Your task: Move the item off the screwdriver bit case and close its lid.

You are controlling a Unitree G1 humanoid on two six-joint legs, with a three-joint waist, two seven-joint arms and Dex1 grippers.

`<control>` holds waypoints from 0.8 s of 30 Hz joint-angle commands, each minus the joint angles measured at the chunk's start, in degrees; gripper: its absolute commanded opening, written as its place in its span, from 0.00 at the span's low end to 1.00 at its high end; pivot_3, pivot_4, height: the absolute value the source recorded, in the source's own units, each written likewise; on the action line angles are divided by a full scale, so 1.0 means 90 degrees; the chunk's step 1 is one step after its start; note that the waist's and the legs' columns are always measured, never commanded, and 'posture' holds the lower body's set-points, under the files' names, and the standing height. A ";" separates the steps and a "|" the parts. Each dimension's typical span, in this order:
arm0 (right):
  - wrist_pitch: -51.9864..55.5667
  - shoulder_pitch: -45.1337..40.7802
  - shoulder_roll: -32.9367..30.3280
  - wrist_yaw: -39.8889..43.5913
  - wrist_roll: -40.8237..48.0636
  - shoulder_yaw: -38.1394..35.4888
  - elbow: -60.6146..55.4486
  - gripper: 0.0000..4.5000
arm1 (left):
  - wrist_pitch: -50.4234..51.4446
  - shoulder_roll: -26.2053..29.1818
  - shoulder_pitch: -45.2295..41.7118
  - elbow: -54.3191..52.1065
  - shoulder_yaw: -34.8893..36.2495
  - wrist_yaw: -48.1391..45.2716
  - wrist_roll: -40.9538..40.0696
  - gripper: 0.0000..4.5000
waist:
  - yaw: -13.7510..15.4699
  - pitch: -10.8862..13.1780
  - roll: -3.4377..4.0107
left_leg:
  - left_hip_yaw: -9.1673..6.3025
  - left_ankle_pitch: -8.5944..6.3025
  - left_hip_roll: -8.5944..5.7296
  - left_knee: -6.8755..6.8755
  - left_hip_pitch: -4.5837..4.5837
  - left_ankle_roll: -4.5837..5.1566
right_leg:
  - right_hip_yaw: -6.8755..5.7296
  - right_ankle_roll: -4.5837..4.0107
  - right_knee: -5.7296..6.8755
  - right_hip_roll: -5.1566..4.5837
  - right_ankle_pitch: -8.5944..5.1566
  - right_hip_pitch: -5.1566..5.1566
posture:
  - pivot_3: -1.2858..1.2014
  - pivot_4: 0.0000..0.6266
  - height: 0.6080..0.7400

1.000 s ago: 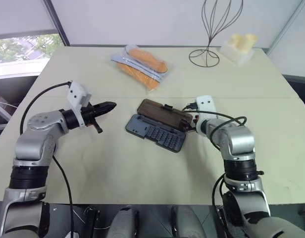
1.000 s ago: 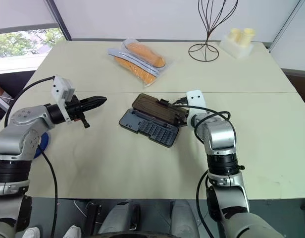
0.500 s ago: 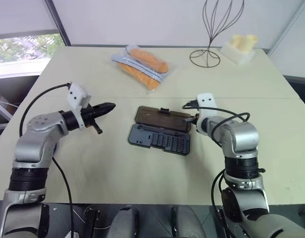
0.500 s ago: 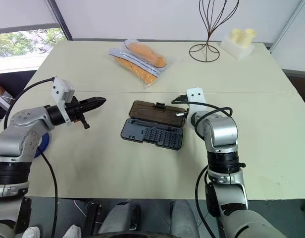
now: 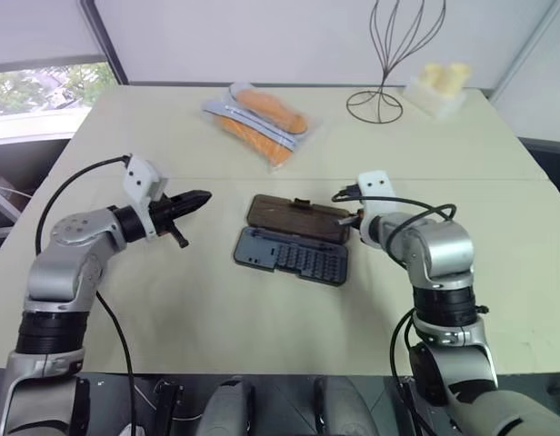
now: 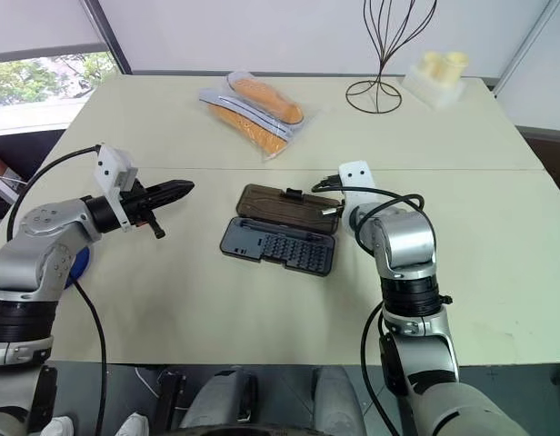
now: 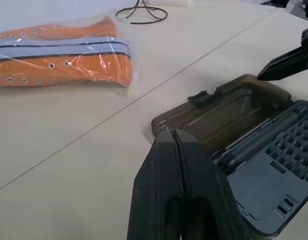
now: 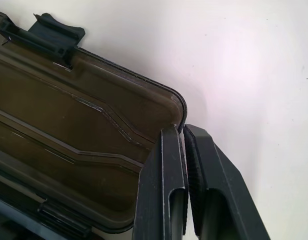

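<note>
The flat rectangular dark grey plastic screwdriver bit case [image 5: 292, 255] lies open near the middle of the pale beige table [image 5: 262, 309], its tray of small bits facing up on the side toward the table's near edge. The translucent smoky-brown rectangular plastic lid [image 5: 296, 218] is folded back flat on the far side of the tray, with its small black latch tab [image 5: 301, 202] on the edge pointing toward the far edge of the table. Nothing rests on the tray or on the lid.

The right arm is bent at the elbow and reaches in from the table's right side. The right gripper [image 8: 185, 150] angles downward, its two black fingers closed on the thin rim of the lid at its right-hand corner.

The left arm is raised and held out over the left part of the table, forearm roughly level. The left gripper [image 5: 194, 198] points toward the case and stands well apart from it, above the table surface. Its fingers are pressed together and hold nothing.

A clear plastic bag of orange things with grey stripes [image 5: 258, 122] lies toward the far edge, left of centre. A thin dark wire stand with a round base [image 5: 383, 64] stands near the far right corner, and just beside it sits a small white block carrying pale yellow pieces [image 5: 437, 88].
</note>
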 commanded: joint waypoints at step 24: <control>0.0301 0.0142 -0.0407 0.0880 0.0597 0.0517 -0.0862 0.57 | -0.0126 -0.0028 0.0023 -0.0253 0.0076 0.0002 0.0022 0.00 | -0.0141 0.0000 -0.0001 | 0.0000 -0.0007 0.0008 -0.0002 -0.0003 0.0013 | 0.0002 -0.0001 0.0008 0.0007 0.0000 -0.0013 | 0.52 0.24 1.00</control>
